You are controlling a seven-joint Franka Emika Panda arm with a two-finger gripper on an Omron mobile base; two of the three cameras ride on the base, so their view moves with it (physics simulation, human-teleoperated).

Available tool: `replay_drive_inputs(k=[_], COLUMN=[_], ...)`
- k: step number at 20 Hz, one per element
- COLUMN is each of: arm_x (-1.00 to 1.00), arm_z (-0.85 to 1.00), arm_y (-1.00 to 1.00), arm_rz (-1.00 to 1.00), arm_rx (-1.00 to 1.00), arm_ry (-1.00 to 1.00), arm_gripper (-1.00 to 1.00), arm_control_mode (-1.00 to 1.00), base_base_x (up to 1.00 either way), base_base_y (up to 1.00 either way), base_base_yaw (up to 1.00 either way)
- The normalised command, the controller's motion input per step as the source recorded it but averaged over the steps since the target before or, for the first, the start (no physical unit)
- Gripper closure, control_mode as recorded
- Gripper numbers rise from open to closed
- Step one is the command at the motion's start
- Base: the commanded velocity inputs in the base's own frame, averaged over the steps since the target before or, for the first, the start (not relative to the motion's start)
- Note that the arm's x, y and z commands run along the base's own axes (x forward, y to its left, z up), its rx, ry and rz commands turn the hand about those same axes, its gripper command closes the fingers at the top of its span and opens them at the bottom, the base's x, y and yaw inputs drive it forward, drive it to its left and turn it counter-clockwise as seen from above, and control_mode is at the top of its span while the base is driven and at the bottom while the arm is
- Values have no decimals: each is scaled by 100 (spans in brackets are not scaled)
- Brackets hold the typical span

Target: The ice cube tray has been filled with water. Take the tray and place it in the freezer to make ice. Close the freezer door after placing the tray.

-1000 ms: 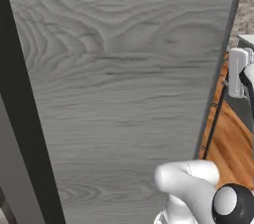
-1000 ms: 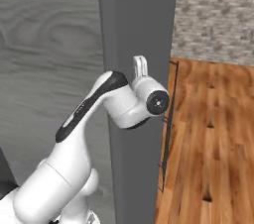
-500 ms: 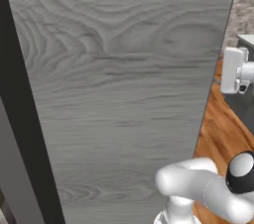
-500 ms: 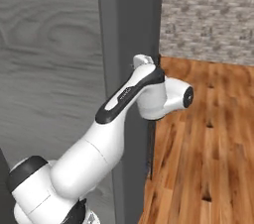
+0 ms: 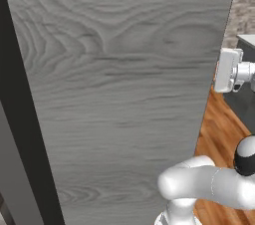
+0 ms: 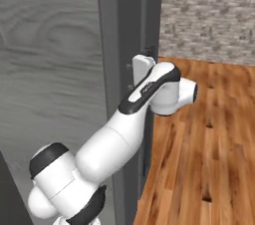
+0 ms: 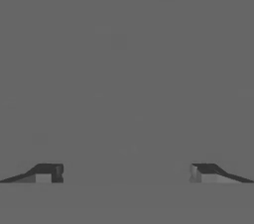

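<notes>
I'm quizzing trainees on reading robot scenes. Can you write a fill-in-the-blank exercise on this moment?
1. The slab beside the freezer door has a grey ____ pattern.
2. The gripper has its fingers spread wide, so it is ____.
3. Beyond the door, the floor is made of ____ planks.
4. The far wall is built of ____.

Missing words: wood-grain; open; wooden; brick

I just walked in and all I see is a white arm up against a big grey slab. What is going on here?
A white robot arm is working at the freezer door, the plain grey panel beyond the tall wood-grain slab. Its hand is at the door's outer edge, over the wooden floor. The pincer is spread wide open, holding nothing, and faces a plain grey surface close up, most likely the door. It may be pushing the door, but whether the door is shut cannot be told from here.
</notes>
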Motion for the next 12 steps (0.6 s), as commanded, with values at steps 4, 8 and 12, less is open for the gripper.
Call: replay_drive_inputs(k=[4, 8, 12], arm_x=[0, 0, 0], arm_z=[-27, -28, -22], arm_y=[52, 58, 57], arm_rz=[46, 41, 37], arm_rx=[0, 0, 0], arm_ry=[0, 0, 0], arm_gripper=[-100, -100, -100], arm_control_mode=[-100, -100, -100], base_base_x=[0, 0, 0], base_base_y=[0, 0, 0], base_base_yaw=[0, 0, 0])
